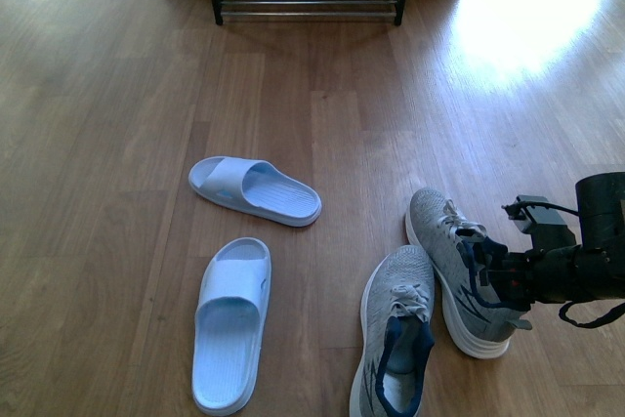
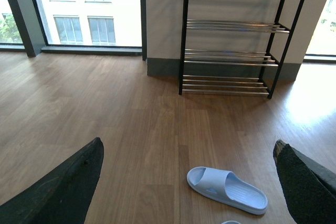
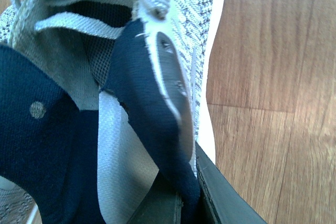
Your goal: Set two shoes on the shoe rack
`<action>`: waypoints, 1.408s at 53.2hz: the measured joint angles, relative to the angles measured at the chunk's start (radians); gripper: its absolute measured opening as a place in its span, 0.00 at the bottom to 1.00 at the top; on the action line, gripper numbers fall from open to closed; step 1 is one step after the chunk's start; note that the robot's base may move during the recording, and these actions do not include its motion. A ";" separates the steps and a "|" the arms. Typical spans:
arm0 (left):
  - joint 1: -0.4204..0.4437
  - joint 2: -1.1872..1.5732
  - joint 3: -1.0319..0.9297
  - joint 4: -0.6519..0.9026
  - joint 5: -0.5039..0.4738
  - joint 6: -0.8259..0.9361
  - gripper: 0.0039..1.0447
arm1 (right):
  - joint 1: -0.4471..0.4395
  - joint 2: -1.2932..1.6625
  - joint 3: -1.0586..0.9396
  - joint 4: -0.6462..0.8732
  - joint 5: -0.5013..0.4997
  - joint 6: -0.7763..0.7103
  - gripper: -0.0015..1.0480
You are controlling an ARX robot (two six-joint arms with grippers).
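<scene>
We log: right gripper (image 1: 500, 278) clamped on collar of 1 shoe (image 1: 451, 259); 2nd shoe (image 1: 395, 324) beside it; left gripper (image 2: 188, 145) spread apart.

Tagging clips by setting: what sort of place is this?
Probably a home or flat, perhaps near its entrance: wood-plank floor, a black-framed shoe rack against the wall beside tall windows, and pale blue slides and grey sneakers lying loose on the floor.

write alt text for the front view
The right gripper holds the collar of a grey sneaker on a wood floor, a second sneaker beside it. Two pale blue slides lie further left; the shoe rack stands far ahead.
</scene>
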 joint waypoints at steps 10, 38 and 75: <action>0.000 0.000 0.000 0.000 0.000 0.000 0.91 | -0.012 -0.128 -0.122 0.057 0.019 0.083 0.01; 0.000 0.000 0.000 0.000 0.000 0.000 0.91 | -0.142 -1.002 -0.594 -0.084 -0.064 0.207 0.01; 0.000 0.000 0.000 0.000 0.000 0.000 0.91 | -0.224 -1.524 -0.783 -0.204 -0.188 0.176 0.01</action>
